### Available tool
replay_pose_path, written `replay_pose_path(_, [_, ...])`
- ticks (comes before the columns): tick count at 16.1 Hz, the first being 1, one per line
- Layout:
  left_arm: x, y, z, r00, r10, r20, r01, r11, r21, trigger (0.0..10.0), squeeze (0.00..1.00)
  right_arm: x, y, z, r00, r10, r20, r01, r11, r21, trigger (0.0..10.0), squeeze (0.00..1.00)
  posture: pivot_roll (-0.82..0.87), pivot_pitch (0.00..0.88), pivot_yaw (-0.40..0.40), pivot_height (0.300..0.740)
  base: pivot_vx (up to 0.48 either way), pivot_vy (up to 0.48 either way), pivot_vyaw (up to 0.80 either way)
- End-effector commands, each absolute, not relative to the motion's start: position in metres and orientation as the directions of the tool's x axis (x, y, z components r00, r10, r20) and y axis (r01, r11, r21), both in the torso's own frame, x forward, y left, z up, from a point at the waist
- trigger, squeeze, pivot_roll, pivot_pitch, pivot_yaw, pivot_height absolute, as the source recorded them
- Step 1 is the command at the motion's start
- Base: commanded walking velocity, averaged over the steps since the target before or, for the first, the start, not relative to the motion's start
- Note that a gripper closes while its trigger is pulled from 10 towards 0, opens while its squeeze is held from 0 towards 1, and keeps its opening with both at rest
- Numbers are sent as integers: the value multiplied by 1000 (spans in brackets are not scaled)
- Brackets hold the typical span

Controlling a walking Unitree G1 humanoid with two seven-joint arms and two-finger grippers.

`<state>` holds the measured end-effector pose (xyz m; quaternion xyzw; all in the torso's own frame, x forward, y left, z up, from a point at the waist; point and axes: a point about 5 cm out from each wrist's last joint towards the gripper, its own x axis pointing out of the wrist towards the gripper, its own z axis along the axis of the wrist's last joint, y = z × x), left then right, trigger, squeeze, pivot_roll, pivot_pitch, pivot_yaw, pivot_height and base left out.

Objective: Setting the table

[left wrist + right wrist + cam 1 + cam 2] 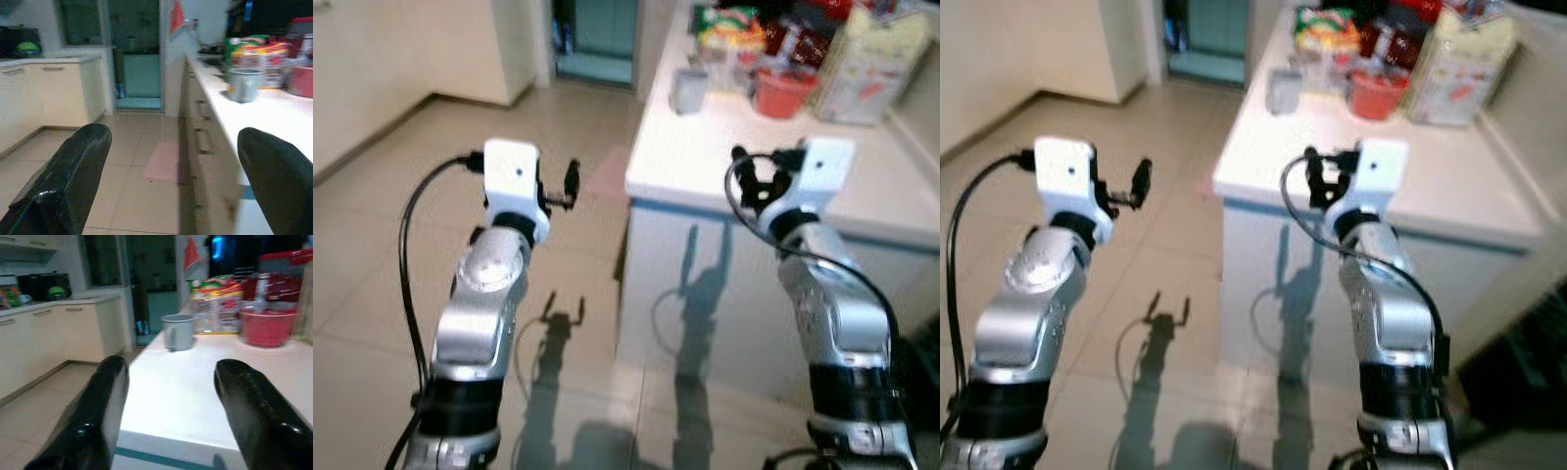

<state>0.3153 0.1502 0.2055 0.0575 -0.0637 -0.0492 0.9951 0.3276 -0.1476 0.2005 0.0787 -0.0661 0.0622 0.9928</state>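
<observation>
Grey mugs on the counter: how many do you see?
1. The grey mug stands near the counter's left edge, beside the red bowl; the packages behind could hide more.

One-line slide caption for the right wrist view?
Open right pincer faces a white counter holding a grey mug and red bowl.

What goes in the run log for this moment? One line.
left end effector open, over floor | right end effector open, at counter edge | grey cup untouched
</observation>
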Motion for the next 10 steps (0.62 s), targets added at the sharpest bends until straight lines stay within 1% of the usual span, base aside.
replay_pose_path(1, [315, 156, 206, 989, -90, 118, 76, 990, 122, 10000, 1000, 328, -140, 205, 978, 138, 158, -163, 974, 158, 10000, 1000, 25, 0, -50, 740, 352, 0, 0])
replay_pose_path(5, [316, 154, 207, 988, -99, 119, 84, 989, 125, 10000, 1000, 329, -145, 205, 982, 103, 155, -124, 983, 135, 10000, 1000, 22, 0, -47, 740, 357, 0, 0])
replay_pose_path(6, [316, 154, 207, 988, -101, 120, 86, 988, 126, 10000, 1000, 330, -146, 205, 984, 95, 153, -114, 986, 121, 10000, 867, 24, 0, -46, 740, 352, 0, 0])
replay_pose_path(7, [316, 153, 208, 987, -103, 123, 87, 988, 130, 10000, 1000, 331, -146, 204, 985, 87, 148, -104, 989, 107, 10000, 0, 24, 0, -45, 740, 356, 0, 0])
replay_pose_path(10, [316, 154, 208, 986, -107, 127, 89, 987, 137, 10000, 1000, 331, -146, 202, 989, 78, 123, -94, 987, 131, 10000, 0, 24, 0, -43, 740, 366, 0, 0])
